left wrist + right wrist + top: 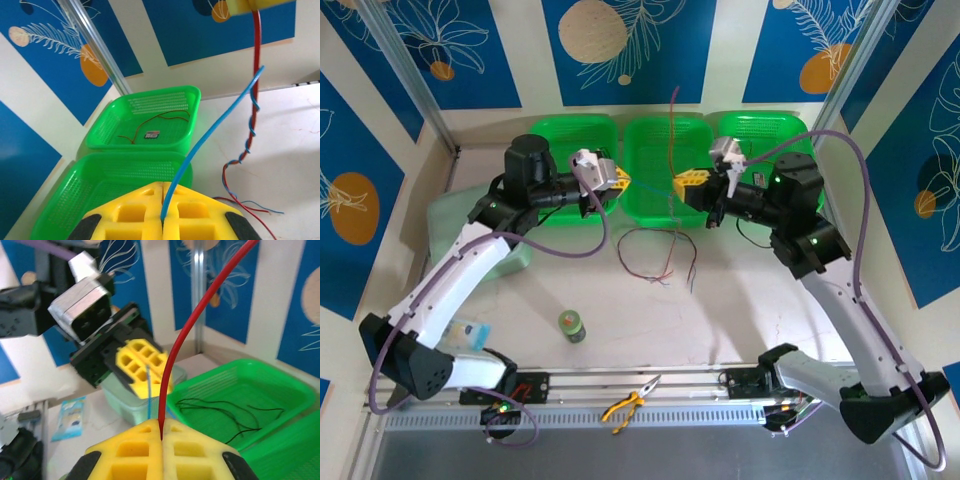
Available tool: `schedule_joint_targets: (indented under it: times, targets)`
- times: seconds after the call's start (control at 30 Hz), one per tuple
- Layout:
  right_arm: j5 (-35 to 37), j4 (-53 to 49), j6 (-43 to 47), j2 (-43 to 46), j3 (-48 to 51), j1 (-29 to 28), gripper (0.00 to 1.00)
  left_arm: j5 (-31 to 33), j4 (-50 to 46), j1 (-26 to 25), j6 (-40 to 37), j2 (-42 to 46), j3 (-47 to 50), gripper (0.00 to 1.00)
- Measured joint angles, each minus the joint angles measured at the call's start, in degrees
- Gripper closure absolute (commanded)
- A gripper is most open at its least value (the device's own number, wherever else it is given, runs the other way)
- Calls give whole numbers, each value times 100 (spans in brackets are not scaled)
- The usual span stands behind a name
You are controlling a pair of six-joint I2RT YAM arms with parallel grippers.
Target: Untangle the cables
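The table [620,300] is pale and closed in by blue panels [410,40] painted with leaves. The middle green basket [665,122] stands at its far edge. My left gripper [620,181] hangs at that basket's front left corner, yellow fingers pressed together on the blue cable [215,125]. My right gripper [687,184], over the basket's front right, is clamped on the red cable [192,320]. Lower down, blue winds round red. Other cables [660,255] lie loose on the table just in front of the basket.
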State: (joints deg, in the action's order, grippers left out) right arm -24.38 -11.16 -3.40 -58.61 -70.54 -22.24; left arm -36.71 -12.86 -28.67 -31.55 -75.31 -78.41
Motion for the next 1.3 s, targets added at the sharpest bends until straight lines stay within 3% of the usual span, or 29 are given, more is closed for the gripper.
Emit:
schedule_joint_targets:
  times: [0.3, 0.57, 0.9, 1.3]
  targets:
    - [621, 254, -358, 557, 79, 988, 100, 678, -264, 649, 321, 188, -9, 100]
    - [881, 153, -638, 616, -328, 2179, 100, 1355, -345, 1528, 846, 201, -9, 100]
    - [1075, 313, -1200, 577, -446, 3394, 100, 1759, -400, 2162, 1300, 214, -9, 100]
    - [1091, 428, -1471, 468, -481, 4297, 100, 2396, -721, 2704, 1779, 184, -243, 100]
